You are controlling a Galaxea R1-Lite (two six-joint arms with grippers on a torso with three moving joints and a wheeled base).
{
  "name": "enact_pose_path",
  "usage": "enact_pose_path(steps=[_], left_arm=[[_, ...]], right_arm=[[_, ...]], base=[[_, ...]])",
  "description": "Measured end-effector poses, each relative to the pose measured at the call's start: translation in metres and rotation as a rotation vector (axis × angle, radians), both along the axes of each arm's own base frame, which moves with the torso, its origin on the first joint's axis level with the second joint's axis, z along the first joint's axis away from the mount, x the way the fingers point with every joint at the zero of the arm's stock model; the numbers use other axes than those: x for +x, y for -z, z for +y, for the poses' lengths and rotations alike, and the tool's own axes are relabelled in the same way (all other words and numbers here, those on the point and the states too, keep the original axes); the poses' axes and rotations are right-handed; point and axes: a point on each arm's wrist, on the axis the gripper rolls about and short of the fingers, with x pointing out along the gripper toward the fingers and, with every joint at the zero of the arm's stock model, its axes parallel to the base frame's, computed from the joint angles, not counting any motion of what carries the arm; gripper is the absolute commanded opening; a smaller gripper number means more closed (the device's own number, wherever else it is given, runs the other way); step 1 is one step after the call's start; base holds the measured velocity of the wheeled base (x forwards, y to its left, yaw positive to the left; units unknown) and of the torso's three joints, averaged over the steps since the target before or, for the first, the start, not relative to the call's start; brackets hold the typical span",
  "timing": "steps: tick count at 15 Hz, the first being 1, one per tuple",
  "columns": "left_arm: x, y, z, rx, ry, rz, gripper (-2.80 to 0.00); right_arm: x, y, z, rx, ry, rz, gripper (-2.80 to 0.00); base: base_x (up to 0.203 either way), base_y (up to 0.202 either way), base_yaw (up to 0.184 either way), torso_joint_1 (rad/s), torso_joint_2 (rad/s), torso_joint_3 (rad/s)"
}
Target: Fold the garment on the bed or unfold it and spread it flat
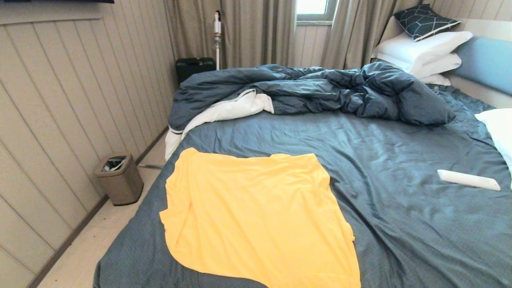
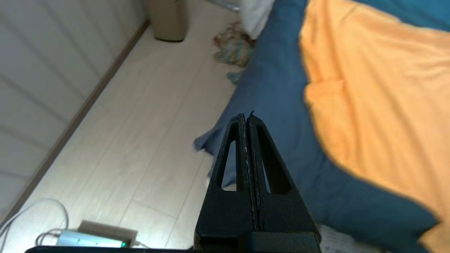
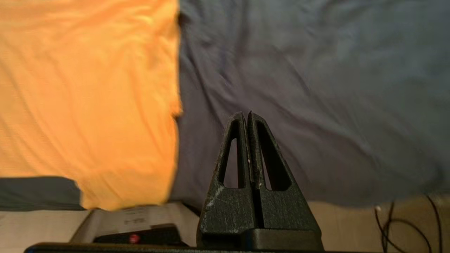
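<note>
Place: a home bedroom.
Bed (image 1: 400, 168): a wide one in a dark blue-grey sheet is filling most of the room.
Bedding: a rumpled blue duvet (image 1: 320, 90) is lying heaped across the far side, its white underside showing.
Pillows (image 1: 424, 52): white ones are stacking against a light blue headboard (image 1: 486, 64), a dark patterned cushion (image 1: 424, 20) sitting on top.
Window: long beige curtains (image 1: 256, 32) are hanging beside it.
Walls: pale panelled boards are running along the bed's left side.
Floor: a small open-topped bin (image 1: 119, 179) is standing on light wood planks.
Corner: a stick vacuum (image 1: 217, 38) is leaning upright.
</note>
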Motion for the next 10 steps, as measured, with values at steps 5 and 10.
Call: enact_pose_path(steps=[5,10], left_arm=[[-0.039,0.075,-0.002,0.048,0.001,-0.006,-2.80],[-0.028,0.145,-0.003,0.175,0.155,-0.135,-2.80]], right_arm=[[-0.091,0.073,-0.009,-0.029,0.034,-0.049,-2.80],[-0.097,0.144,-0.004,-0.084,-0.098,-0.256,-2.80]], base=[[0.000,0.000,0.000,0.000,0.00,0.000],[0.000,0.000,0.000,0.000,0.00,0.000]])
